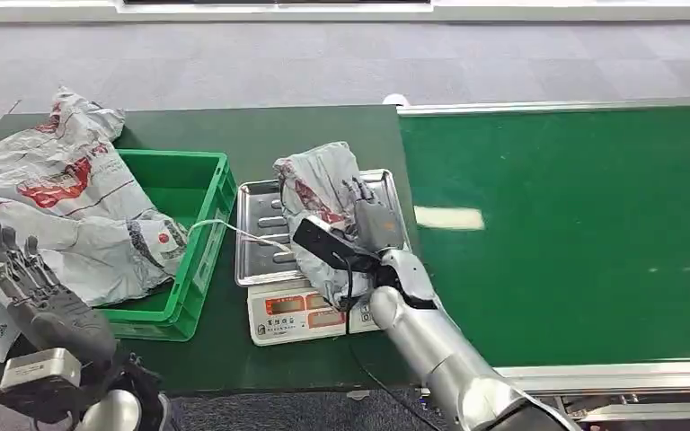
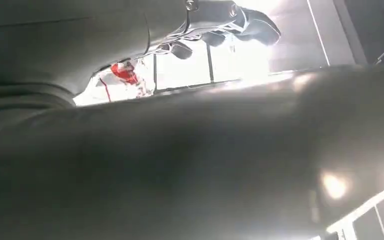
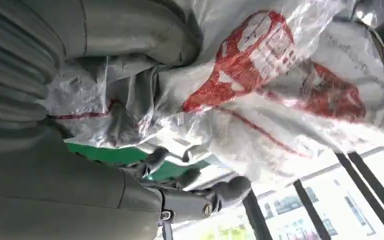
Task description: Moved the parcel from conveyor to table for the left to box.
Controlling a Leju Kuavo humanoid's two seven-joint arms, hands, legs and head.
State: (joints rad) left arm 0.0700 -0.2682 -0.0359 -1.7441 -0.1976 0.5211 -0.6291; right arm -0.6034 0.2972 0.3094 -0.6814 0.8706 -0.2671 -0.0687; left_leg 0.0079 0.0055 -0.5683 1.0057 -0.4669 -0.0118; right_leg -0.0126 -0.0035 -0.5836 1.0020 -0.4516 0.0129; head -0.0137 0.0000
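Right hand (image 1: 373, 220) lets go of the grey courier parcel (image 1: 319, 193) on the scale tray (image 1: 256, 224), evidently for weighing, while left hand (image 1: 40, 292) waits open and empty beside the green crate (image 1: 189, 175).

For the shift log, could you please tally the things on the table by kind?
Grey parcels: 3, one on the scale and two over the bin
Green bin: 1
Scale: 1
Total: 5
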